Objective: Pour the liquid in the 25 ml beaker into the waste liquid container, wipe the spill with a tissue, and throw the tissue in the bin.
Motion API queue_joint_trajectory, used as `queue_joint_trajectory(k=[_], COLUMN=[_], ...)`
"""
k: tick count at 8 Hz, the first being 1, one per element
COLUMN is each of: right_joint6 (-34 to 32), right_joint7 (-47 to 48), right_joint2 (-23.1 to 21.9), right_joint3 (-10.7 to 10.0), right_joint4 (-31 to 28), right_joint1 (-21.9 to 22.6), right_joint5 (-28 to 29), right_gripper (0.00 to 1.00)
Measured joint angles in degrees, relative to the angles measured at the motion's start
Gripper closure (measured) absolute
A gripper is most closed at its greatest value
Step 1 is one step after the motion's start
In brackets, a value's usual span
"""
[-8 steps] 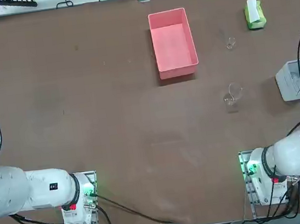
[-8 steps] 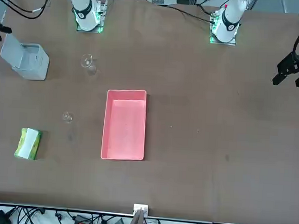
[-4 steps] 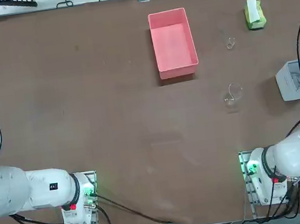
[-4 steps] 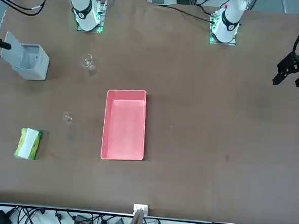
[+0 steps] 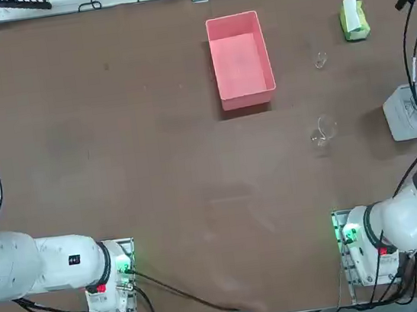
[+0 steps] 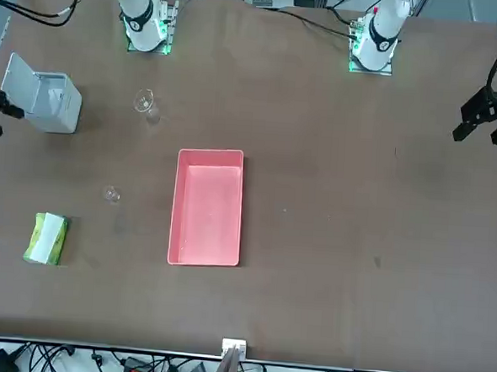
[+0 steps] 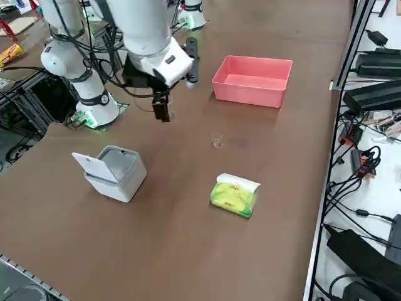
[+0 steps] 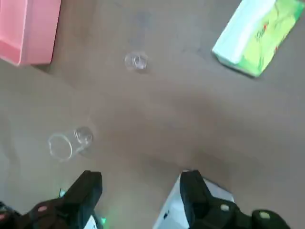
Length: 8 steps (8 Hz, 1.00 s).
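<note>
The tiny 25 ml beaker [image 5: 320, 60] [image 7: 217, 139] stands upright on the brown table, between the pink waste liquid container [image 5: 247, 95] [image 7: 250, 95] and the green tissue pack [image 5: 354, 20] [image 7: 234, 194]. A white sheet sticks out of the pack; no loose tissue is in view. The pale grey bin [image 5: 402, 111] [image 7: 119, 172] stands at the table's right side with its lid flipped open. My right gripper [image 7: 177, 84] [image 8: 141, 191] hangs open and empty, high over the right of the table. It is above the stretch between the bin and the small beaker [image 8: 137, 61].
A wider clear glass beaker [image 5: 322, 132] [image 8: 66, 143] stands nearer the robot than the small one, about level with the bin. Cables and equipment lie beyond the table's far edge and right side.
My right gripper has moved away from the robot's base, from beside the bin toward the far side of the table. It has stayed open. The objects have not moved.
</note>
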Motion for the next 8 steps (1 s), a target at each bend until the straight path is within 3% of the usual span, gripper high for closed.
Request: queue_joint_trajectory(k=[2, 3, 4, 7, 8], right_joint6=[1.6, 1.9, 2.7, 6.1, 6.1], right_joint7=[8.1, 13.0, 17.8, 34.2, 40.1], right_joint2=[0.4, 0.4, 0.1, -3.9, -5.6], right_joint3=[1.9, 5.4, 10.5, 32.0, 36.5], right_joint4=[1.1, 1.6, 2.4, 4.0, 4.1], right_joint1=[3.6, 3.9, 2.9, -8.7, -11.6], right_joint5=[0.1, -0.8, -3.5, -15.2, -17.2], right_gripper=[0.00, 0.00, 0.00, 0.00, 0.00])
